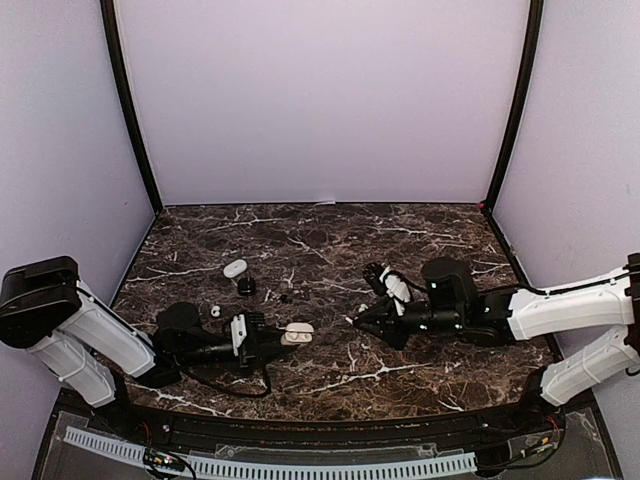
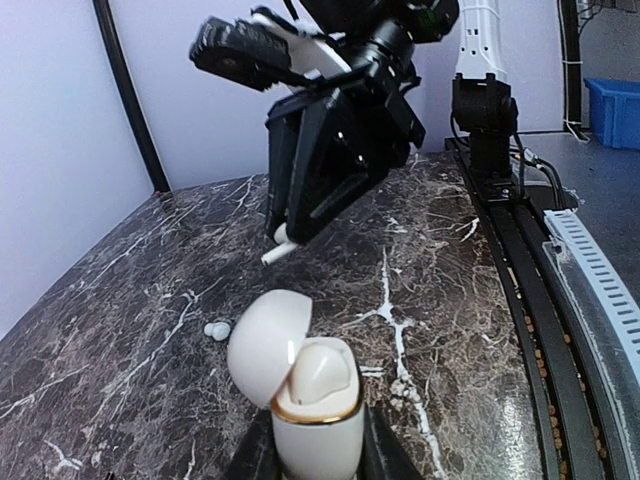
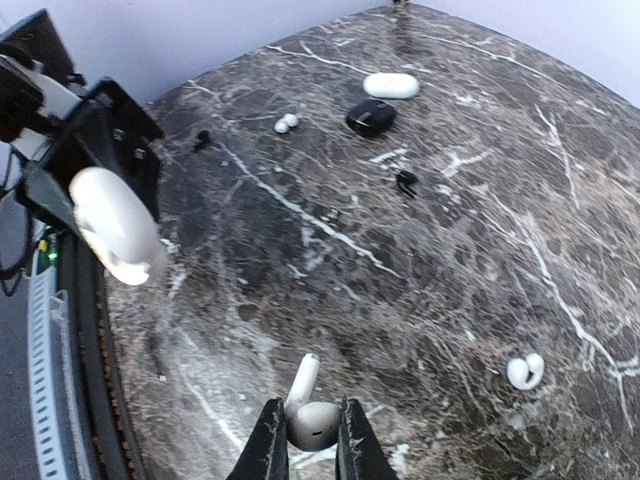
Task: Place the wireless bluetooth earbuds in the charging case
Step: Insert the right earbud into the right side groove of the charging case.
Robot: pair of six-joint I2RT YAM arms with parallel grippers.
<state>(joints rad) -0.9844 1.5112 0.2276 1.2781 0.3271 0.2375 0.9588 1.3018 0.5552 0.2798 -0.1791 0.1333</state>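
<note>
My left gripper is shut on an open white charging case with a gold rim, held upright. Its lid is flipped back to the left, and one white earbud sits in it. My right gripper is shut on a white stemmed earbud, stem pointing forward. In the top view the right gripper is a short way right of the case, apart from it. Loose white earbuds lie on the table in the left wrist view and in the right wrist view.
A closed white case and a black case lie at the back left of the marble table. A white earbud and a black earbud lie near them. Purple walls enclose the table.
</note>
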